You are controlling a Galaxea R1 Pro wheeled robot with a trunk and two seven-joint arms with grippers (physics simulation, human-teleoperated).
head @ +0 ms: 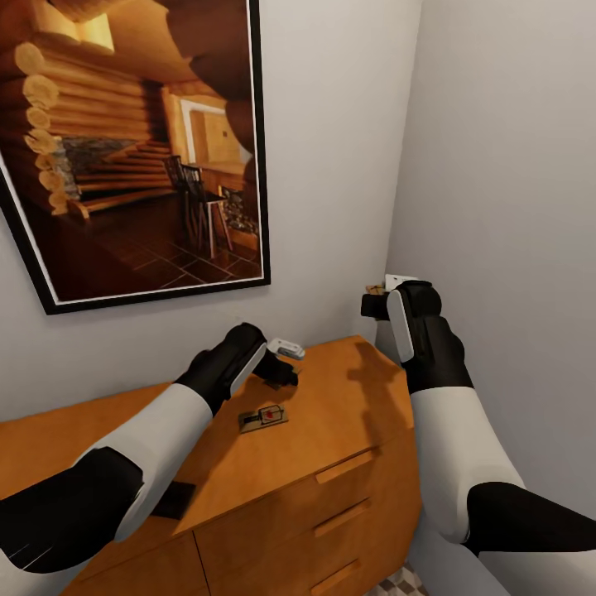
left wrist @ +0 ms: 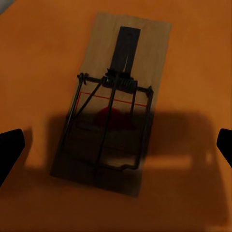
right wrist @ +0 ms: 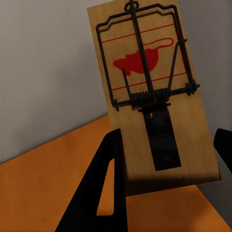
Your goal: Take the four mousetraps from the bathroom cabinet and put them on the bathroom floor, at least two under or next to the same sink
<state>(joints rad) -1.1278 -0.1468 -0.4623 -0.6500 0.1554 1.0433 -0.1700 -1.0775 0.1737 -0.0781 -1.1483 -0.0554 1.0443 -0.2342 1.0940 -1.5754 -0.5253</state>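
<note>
Right pincer [right wrist: 166,159] is raised beside the grey wall, clamped on one mousetrap [right wrist: 152,92], above the cabinet [head: 331,463] corner. Left pincer [head: 283,364] hovers spread wide above a second mousetrap [left wrist: 111,104] lying flat on the cabinet top.

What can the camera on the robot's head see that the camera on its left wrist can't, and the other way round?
Head view alone: the framed picture of a log cabin room on the wall, the cabinet's drawer fronts, both arms, and the right gripper raised beside the wall, shut on a second mousetrap.

Left wrist view alone: the close detail of the mousetrap lying flat, with its wire bar, spring and red mark, and the left gripper's fingertips spread on either side of it.

Both: that same mousetrap on the orange-brown cabinet top.
</note>
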